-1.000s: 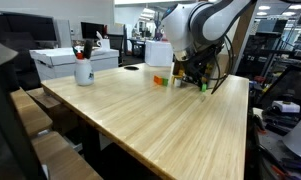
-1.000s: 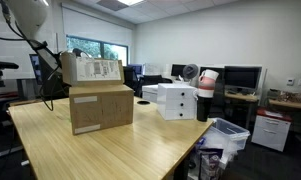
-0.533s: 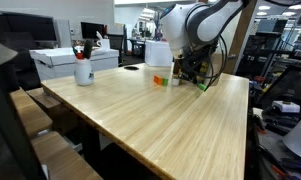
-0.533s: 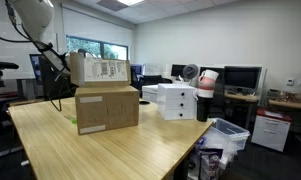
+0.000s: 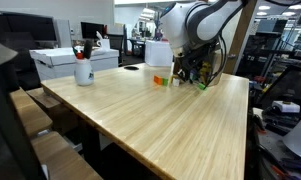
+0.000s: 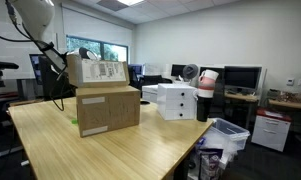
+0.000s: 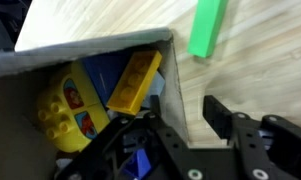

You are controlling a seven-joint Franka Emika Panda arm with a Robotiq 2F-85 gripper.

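Note:
In the wrist view my gripper (image 7: 185, 103) straddles the grey wall of a cardboard box (image 7: 90, 55). One finger is inside the box and the other outside, above the wooden table (image 7: 260, 60). A gap shows between the wall and the outer finger, so the jaws stand open. Inside the box lie a yellow toy brick (image 7: 65, 112), a long orange-yellow brick (image 7: 135, 82) and a blue piece (image 7: 102, 68). A green block (image 7: 208, 27) lies on the table just outside the box. In an exterior view the box (image 6: 108, 110) hides the gripper, with the arm (image 6: 32, 18) above it.
A white mug with pens (image 5: 83, 70) and white boxes (image 5: 60, 60) stand at the far side of the table. In an exterior view there are stacked white boxes (image 6: 175, 100), a fan (image 6: 190, 72) and a bin (image 6: 226, 135) beyond the table edge.
The box has slid a little across the table in the exterior view, pulled along with the arm. The arm has shifted slightly with it.

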